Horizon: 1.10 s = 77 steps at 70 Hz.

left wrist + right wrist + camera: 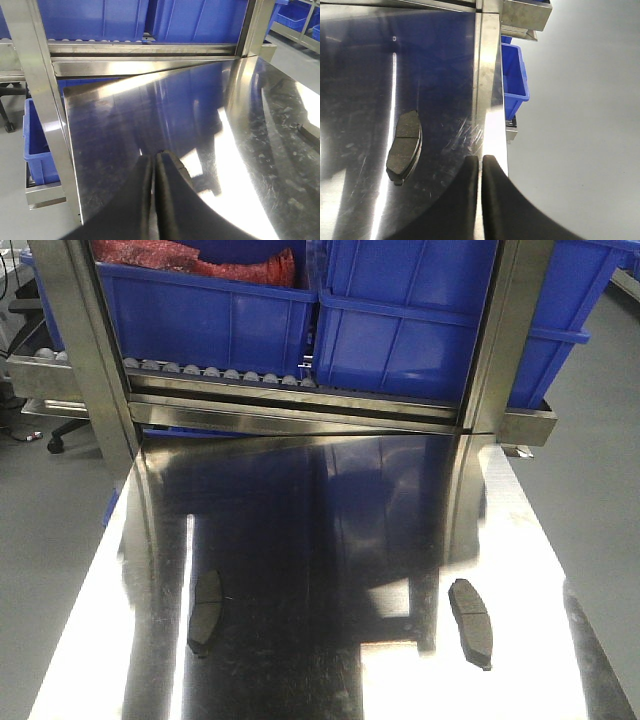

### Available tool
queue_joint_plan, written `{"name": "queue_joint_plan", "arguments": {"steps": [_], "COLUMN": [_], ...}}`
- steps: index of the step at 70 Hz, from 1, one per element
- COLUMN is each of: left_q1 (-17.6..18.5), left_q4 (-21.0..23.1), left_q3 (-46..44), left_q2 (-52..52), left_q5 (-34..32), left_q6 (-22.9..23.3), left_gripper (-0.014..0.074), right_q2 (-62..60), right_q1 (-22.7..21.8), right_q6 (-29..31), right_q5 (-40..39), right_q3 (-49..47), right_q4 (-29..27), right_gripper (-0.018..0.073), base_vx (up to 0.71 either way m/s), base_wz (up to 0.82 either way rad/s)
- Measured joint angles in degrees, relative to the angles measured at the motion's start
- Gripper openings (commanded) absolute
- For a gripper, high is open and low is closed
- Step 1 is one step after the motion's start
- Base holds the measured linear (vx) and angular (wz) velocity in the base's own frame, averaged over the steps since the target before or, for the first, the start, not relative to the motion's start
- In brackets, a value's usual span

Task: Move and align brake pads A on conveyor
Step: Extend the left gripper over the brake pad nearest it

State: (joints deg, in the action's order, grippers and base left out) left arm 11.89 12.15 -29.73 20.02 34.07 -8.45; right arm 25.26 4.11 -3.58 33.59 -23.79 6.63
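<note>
The steel table (320, 540) bears left brake pad (205, 612) and right brake pad (471, 622).

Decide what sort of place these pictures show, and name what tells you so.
Most likely a factory or workshop line for vehicle parts: two brake pads lie on a shiny steel table, a roller rack behind it carries big blue bins, and the floor is bare grey.

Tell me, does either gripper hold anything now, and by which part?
Nothing is held. The left gripper and the right gripper are both shut and empty; the brake pads lie apart from them on the steel table.
</note>
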Motion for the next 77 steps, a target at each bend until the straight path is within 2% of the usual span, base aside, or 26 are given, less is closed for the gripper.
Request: {"name": "queue_joint_plan", "arguments": {"steps": [7,20,26,46,57,66,77], "left_q1": [0.00,0.00,0.00,0.00,0.00,0.00,0.00], "left_q4": [0.00,0.00,0.00,0.06,2.03,5.12,5.83], "left_q3": [0.00,0.00,0.00,0.00,0.00,0.00,-2.33], "left_q2": [0.00,0.00,0.00,0.00,1.00,7.01,18.18], "left_q5": [0.01,0.28,0.32,0.53,1.21,2.90,2.97], "left_q6": [0.00,0.00,0.00,0.00,0.00,-0.13,-0.26], "left_gripper": [0.0260,0.0650,0.0735,0.0659,0.0621,0.0621,0.0618], "right_q2": [0.00,0.00,0.00,0.00,0.00,0.00,0.00], "right_q1": [0.00,0.00,0.00,0.00,0.00,0.00,0.00], "right_q6": [0.00,0.00,0.00,0.00,0.00,0.00,0.00], "right_q5": [0.00,0.00,0.00,0.00,0.00,0.00,0.00], "right_q3": [0.00,0.00,0.00,0.00,0.00,0.00,0.00], "right_q4": [0.00,0.00,0.00,0.00,0.00,0.00,0.00], "right_gripper": [-0.0001,-0.0001,-0.0001,-0.0001,-0.0001,-0.0001,-0.0001], "base_vx": [0.00,0.00,0.00,0.00,0.00,0.00,0.00], "base_wz": [0.00,0.00,0.00,0.00,0.00,0.00,0.00]}}
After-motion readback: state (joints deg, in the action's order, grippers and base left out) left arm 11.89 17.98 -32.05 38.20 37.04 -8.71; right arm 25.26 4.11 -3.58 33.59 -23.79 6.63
